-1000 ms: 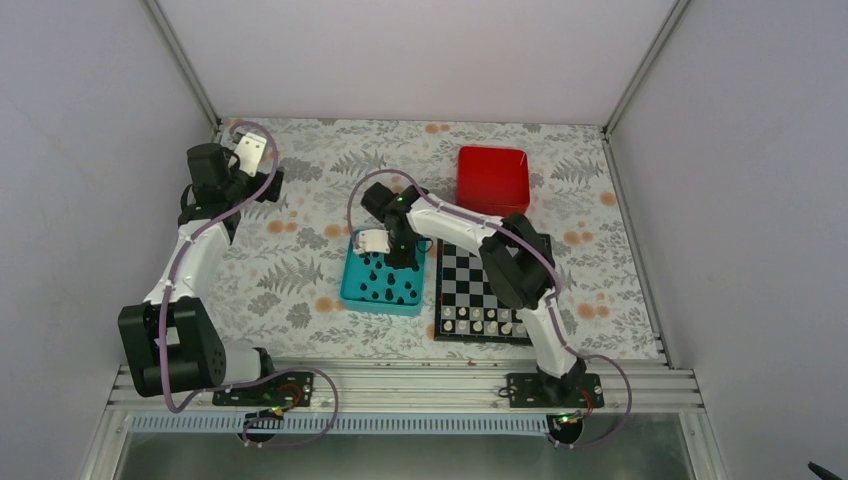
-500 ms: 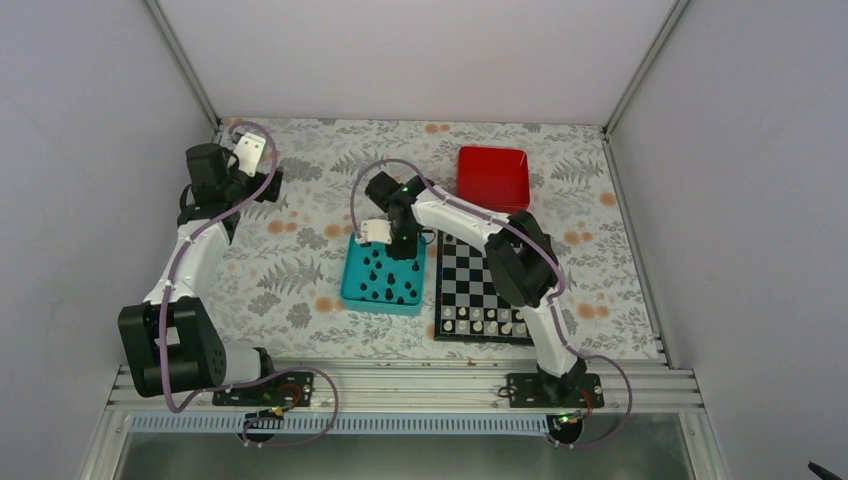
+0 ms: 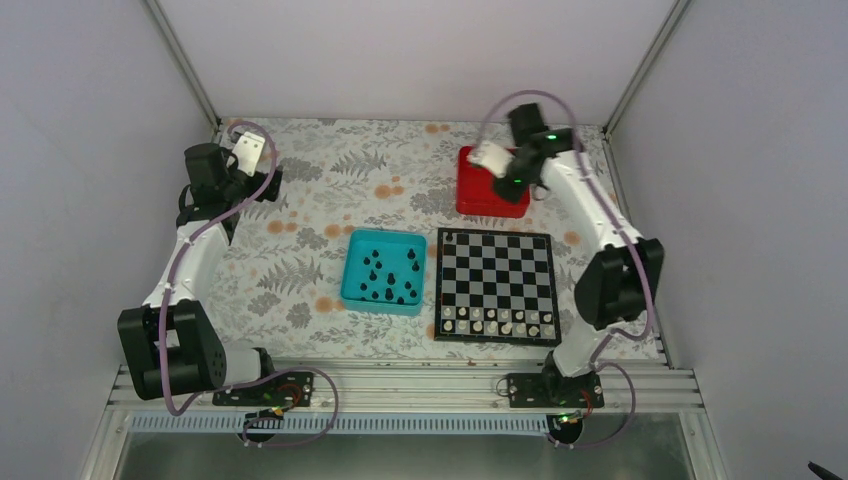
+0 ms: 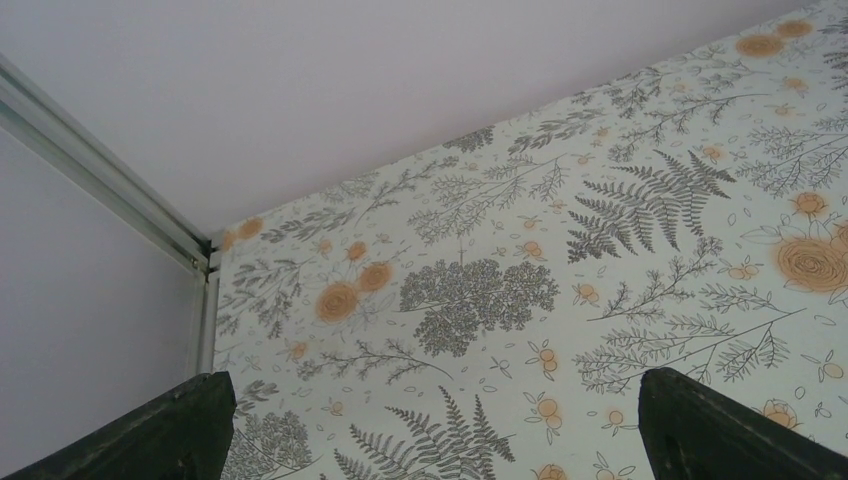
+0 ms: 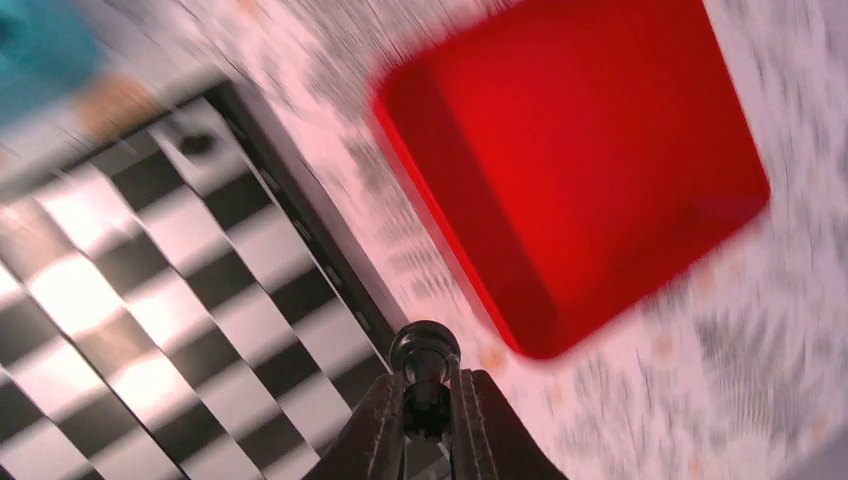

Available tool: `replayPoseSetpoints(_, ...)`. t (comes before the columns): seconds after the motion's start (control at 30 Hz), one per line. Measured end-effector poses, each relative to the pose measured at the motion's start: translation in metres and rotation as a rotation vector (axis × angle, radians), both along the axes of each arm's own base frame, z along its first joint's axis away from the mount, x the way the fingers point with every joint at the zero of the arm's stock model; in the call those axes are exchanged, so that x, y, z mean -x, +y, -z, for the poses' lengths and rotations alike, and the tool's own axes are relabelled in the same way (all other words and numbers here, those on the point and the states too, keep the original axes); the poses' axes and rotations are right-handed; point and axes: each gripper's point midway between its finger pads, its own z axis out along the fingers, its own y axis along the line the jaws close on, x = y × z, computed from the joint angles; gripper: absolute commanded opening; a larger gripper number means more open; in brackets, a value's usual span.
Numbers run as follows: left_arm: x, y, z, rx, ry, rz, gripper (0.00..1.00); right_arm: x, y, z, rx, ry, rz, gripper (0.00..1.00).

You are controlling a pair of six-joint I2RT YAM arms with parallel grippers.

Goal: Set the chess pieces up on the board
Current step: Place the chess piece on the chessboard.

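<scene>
A small black piece point(image 5: 425, 352) with a round head is pinched in the right gripper point(image 5: 427, 405), whose jaws are closed almost fully on the slim stem just below the head. In the top view that gripper hangs over the red tray point(image 3: 475, 200), just beyond the far edge of the board point(image 3: 497, 285). The piece looks light, rigid and smooth, so it could twist or slip; a firm hold on the stem, kept upright, seems safest. The other black chess pieces point(image 3: 388, 278) stand in the teal tray point(image 3: 380, 305) beside the board, one point(image 3: 449, 237) is already on the board's far left corner square, and white pieces point(image 3: 497, 322) line its near rows. The left gripper point(image 3: 250, 152) hovers empty, jaws fully apart, over the far left corner of the surface point(image 3: 320, 200).
</scene>
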Motion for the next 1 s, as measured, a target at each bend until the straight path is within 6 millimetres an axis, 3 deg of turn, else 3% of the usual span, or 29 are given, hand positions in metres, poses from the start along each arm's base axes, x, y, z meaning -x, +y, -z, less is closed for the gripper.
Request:
replayPoseSetpoints(0.13, 0.0, 0.0, -0.001, 0.001, -0.002, 0.002, 1.0, 0.001, -0.097, 0.017, 0.026, 0.051, 0.203, 0.05)
replayPoseSetpoints(0.27, 0.0, -0.001, -0.001, 0.003, -0.002, 0.008, 1.0, 0.028, -0.147, 0.052, 0.047, 0.155, 0.296, 0.06)
replayPoseSetpoints(0.37, 0.0, -0.002, -0.001, 0.006, -0.002, 0.012, 1.0, 0.044, -0.156, 0.073, 0.048, 0.218, 0.307, 0.06)
replayPoseSetpoints(0.53, 0.0, -0.002, -0.001, 0.006, -0.003, 0.013, 1.0, 0.053, -0.153, 0.098, 0.027, 0.258, 0.302, 0.06)
replayPoseSetpoints(0.77, 0.001, -0.003, -0.004, 0.005, -0.01, 0.013, 1.0, 0.044, -0.152, 0.131, 0.016, 0.297, 0.301, 0.06)
replayPoseSetpoints(1.0, 0.002, 0.001, -0.005, 0.004, -0.013, 0.005, 1.0, 0.036, -0.157, 0.143, 0.015, 0.29, 0.314, 0.06)
